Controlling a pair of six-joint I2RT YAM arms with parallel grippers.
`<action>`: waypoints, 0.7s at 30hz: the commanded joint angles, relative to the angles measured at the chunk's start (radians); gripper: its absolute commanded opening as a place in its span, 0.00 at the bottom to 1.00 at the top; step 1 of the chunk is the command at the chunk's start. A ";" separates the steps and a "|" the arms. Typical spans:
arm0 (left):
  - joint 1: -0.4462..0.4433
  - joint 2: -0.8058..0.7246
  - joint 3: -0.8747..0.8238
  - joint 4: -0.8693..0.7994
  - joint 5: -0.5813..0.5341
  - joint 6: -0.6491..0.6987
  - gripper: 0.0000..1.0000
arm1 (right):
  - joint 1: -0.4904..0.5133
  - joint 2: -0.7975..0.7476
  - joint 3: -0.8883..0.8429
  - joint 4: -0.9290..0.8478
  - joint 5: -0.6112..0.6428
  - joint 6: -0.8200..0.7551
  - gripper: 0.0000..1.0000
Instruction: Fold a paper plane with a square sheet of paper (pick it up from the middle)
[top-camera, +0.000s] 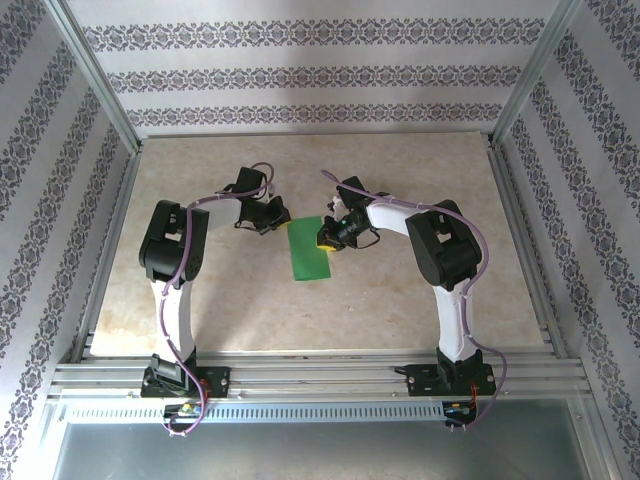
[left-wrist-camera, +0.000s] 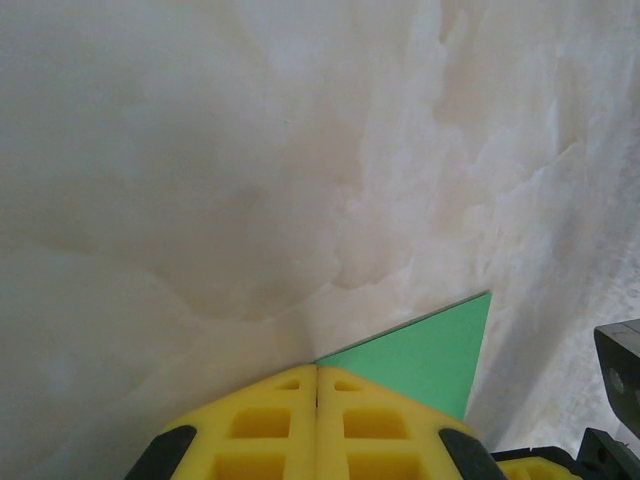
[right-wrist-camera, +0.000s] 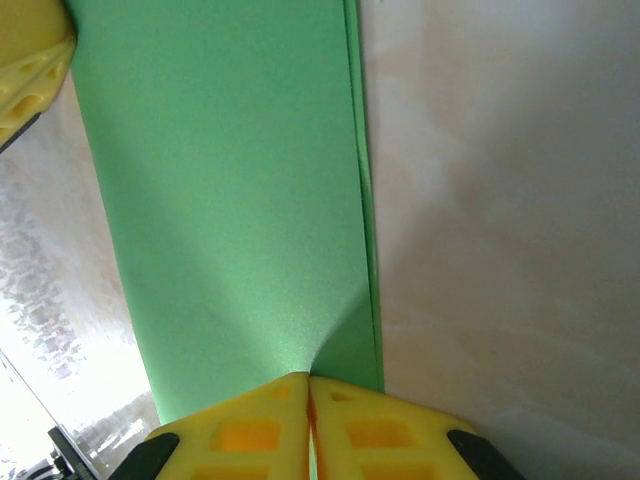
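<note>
At the bottom of the right wrist view, the right pincer (right-wrist-camera: 308, 388) is closed on the edge of the square sheet of paper (right-wrist-camera: 230, 200), which puckers toward the pads. The sheet, folded into a long doubled strip, lies mid-frame on the bench (top-camera: 420, 300). At its far corner the left pincer (left-wrist-camera: 316, 378) is fully closed; whether it pinches paper I cannot tell. The paper looks light, limp and easily creased, so a gentle hold at the edges probably suits it best.
</note>
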 joint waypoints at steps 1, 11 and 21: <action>0.059 -0.030 -0.029 -0.052 -0.074 0.006 0.00 | -0.005 0.112 -0.068 -0.108 0.183 -0.008 0.13; 0.003 -0.280 -0.165 -0.025 -0.016 -0.027 0.00 | 0.000 0.072 -0.057 -0.089 0.138 0.023 0.14; -0.146 -0.397 -0.379 0.102 -0.035 -0.208 0.20 | -0.005 -0.145 -0.082 0.024 0.043 0.089 0.34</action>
